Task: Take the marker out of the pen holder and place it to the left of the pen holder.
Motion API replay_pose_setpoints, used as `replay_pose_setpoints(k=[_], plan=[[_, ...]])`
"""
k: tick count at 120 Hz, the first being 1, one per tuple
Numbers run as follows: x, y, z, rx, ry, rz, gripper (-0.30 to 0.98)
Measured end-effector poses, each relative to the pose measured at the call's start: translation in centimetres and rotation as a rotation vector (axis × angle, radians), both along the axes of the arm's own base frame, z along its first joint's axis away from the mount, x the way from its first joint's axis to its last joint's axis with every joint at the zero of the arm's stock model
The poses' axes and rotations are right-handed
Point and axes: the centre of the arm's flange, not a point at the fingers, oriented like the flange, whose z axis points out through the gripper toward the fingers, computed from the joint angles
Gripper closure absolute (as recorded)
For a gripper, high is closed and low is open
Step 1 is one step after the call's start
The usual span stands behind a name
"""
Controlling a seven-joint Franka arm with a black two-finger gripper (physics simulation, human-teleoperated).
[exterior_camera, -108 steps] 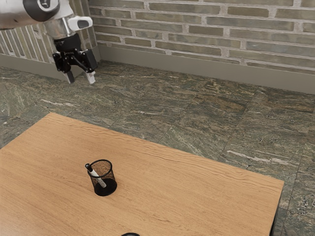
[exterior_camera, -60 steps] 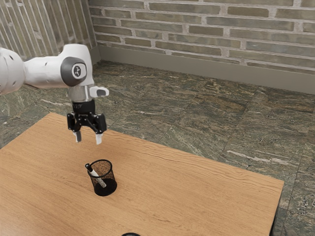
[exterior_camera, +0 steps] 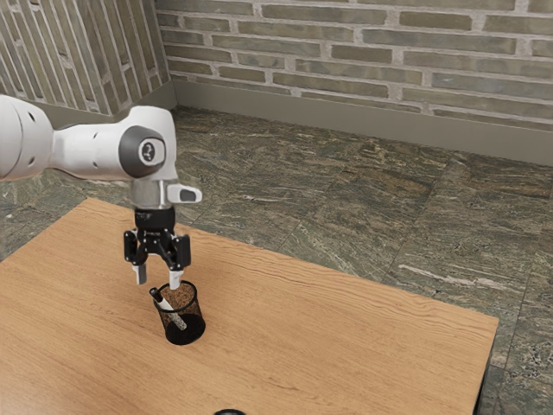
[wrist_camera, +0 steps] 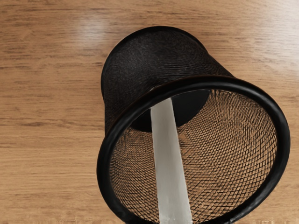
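Note:
My gripper (exterior_camera: pixel 158 278) points down with its fingers apart, just above the pen holder and its marker; nothing is between the fingertips. The black mesh pen holder (exterior_camera: pixel 195 309) stands upright on the table. Inside it leans the white marker (exterior_camera: pixel 169 309), its black end sticking out over the rim on the exterior view's left. From above, in the wrist view, the pen holder (wrist_camera: pixel 163 53) has its round mouth facing my hand, and the pale marker (wrist_camera: pixel 169 158) runs from its dark bottom across the mouth. The marker's upper end is cut off there.
The wooden table (exterior_camera: pixel 346 346) carries the holder, with its far edge running behind the gripper. Part of a black round object (exterior_camera: pixel 230 412) appears at the exterior view's lower border. Brick walls stand beyond the stone floor.
My arm has swung toward the exterior view's right and come down from high over the floor to just over the pen holder. The holder and marker have stayed put.

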Motion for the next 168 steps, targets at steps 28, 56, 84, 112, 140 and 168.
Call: replay_pose_setpoints(k=[28, 56, 84, 112, 140, 168], plan=[[-1.2, -1.2, 0.0, -0.019, 0.090, -0.024, 0.24], [-1.1, -3.6, -1.0, -0.039, 0.143, -0.058, 0.43], [0.2, -3.5, -1.5, -0.035, 0.151, -0.054, 0.60], [0.6, -2.7, -1.4, -0.028, 0.152, -0.043, 0.74], [-0.2, -0.2, 5.6, -0.007, 0.073, -0.025, 0.78], [-0.3, 3.7, 10.0, 0.011, 0.036, 0.041, 0.79]])
